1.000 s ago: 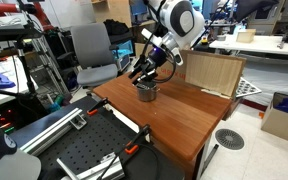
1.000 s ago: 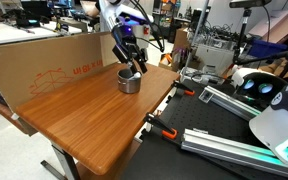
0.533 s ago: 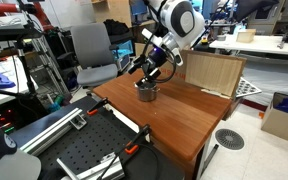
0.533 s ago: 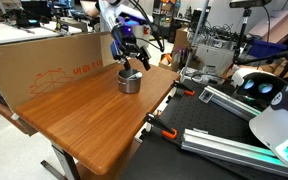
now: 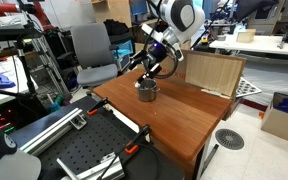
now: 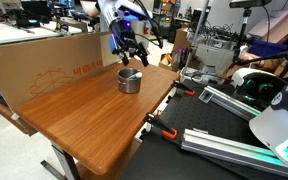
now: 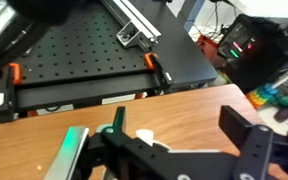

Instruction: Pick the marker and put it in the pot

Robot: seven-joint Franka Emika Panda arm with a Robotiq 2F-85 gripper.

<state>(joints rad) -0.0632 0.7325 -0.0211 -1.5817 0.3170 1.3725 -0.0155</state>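
Note:
The small silver pot (image 5: 147,92) (image 6: 130,82) stands on the wooden table (image 5: 189,118) (image 6: 79,118) near its far edge. My gripper (image 5: 150,68) (image 6: 131,55) hangs just above the pot, open, with nothing between its fingers. In the wrist view the gripper (image 7: 179,122) shows its two black fingers spread wide over bare wood. A whitish bit (image 7: 144,136) peeks out beside the gripper body; I cannot tell whether it is the pot's rim. The marker shows as a small whitish stick in the pot.
A brown board or box (image 5: 214,72) stands at one end of the table, and a long cardboard sheet (image 6: 44,62) runs along its back. A black perforated plate (image 7: 74,50) with orange clamps (image 7: 154,72) adjoins the table edge. A grey chair (image 5: 92,55) stands behind.
The gripper was down in the pot with its jaws narrower. It has opened wide and risen a little above the pot's rim.

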